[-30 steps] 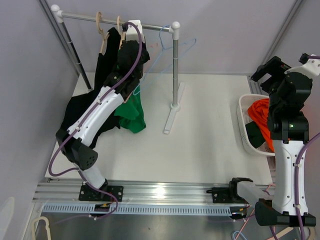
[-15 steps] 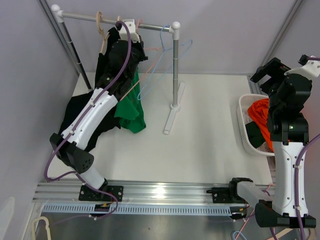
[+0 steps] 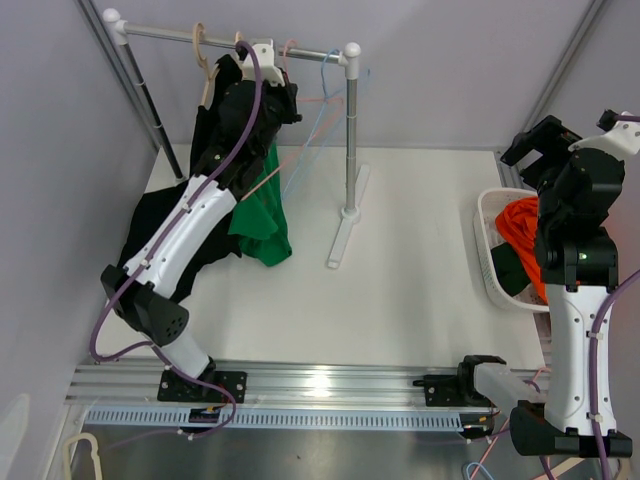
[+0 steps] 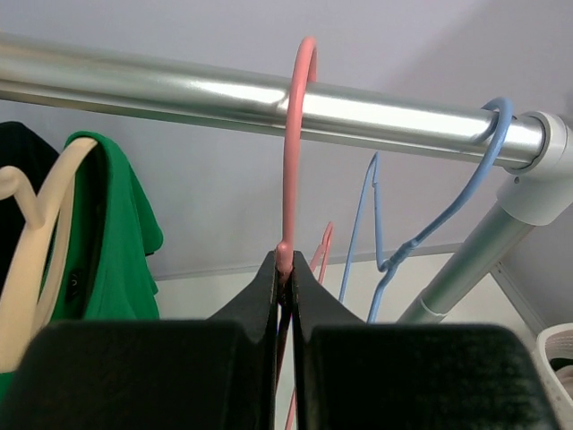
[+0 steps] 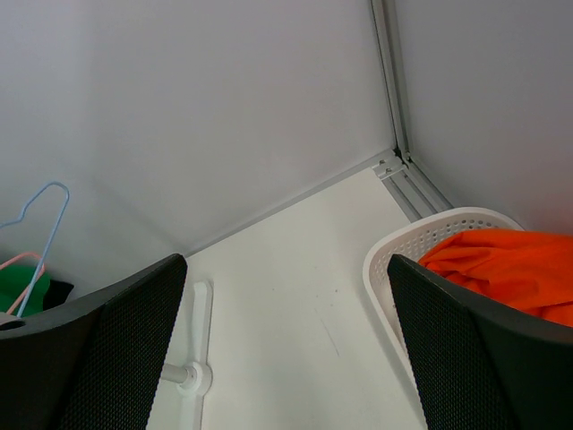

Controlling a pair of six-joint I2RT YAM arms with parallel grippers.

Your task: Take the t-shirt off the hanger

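At rail (image 4: 179, 90): one blue hanger (image 4: 466, 202); left claw (image 4: 285, 287) grips pink hanger (image 4: 288, 170).

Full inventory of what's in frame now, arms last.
rail: 1, silver, white end caps, back left of table
cream hangers: 2, cream, left part of rail
pink hanger: 1, pink, hooked on rail
blue hanger: 1, blue, right end of rail
t-shirt: 1, green, on a cream hanger
garment: 1, black, left of t-shirt, trailing onto table
basket: 1, white, right edge of table
cloth: 1, orange, in basket
table: 1, white, beneath rail and basket
left gripper: 1, black, shut on pink hanger's neck
right gripper: 1, black, open, raised near basket
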